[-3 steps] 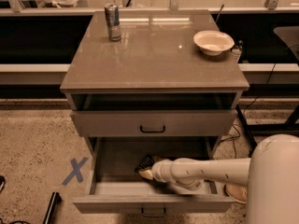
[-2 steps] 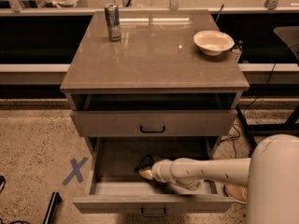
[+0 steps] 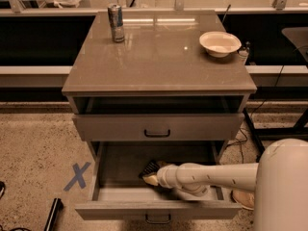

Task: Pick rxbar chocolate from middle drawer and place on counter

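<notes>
The middle drawer (image 3: pixel 120 194) is pulled out under the counter (image 3: pixel 159 57). My white arm reaches into it from the right. My gripper (image 3: pixel 150 177) is low over the drawer's dark floor, near its middle. The rxbar chocolate (image 3: pixel 149 167), a dark flat bar with pale print, lies right at the gripper's tip, partly covered by it. I cannot tell whether the bar is held or only touched.
A slim silver can (image 3: pixel 115 16) stands at the counter's back left and a white bowl (image 3: pixel 219 43) at its back right. The drawer above (image 3: pixel 157 128) is closed. A blue tape cross (image 3: pixel 77 175) marks the speckled floor on the left. My white base (image 3: pixel 284 186) fills the lower right.
</notes>
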Tool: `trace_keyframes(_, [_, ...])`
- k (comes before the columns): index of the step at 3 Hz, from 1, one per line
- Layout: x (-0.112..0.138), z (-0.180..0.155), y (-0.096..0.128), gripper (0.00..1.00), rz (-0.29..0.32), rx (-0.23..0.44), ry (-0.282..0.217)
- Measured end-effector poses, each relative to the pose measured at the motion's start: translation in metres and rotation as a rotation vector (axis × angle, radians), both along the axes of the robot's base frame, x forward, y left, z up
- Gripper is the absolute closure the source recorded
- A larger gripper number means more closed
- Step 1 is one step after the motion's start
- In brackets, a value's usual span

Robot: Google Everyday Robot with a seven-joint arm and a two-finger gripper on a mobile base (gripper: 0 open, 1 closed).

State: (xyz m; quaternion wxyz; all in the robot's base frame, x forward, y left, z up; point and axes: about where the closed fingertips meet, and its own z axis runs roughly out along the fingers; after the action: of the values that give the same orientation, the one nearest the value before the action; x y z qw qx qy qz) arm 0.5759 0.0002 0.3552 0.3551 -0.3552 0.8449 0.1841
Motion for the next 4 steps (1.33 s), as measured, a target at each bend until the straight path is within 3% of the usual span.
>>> trace_keyframes(1, [0.0,0.006,0.0,0.0,-0.001,0.023,0.002])
trace_keyframes(2, [0.0,0.006,0.001,0.0,0.0,0.023,0.002])
trace_keyframes(4, [0.014,0.006,0.0,0.41,-0.023,-0.017,-0.006])
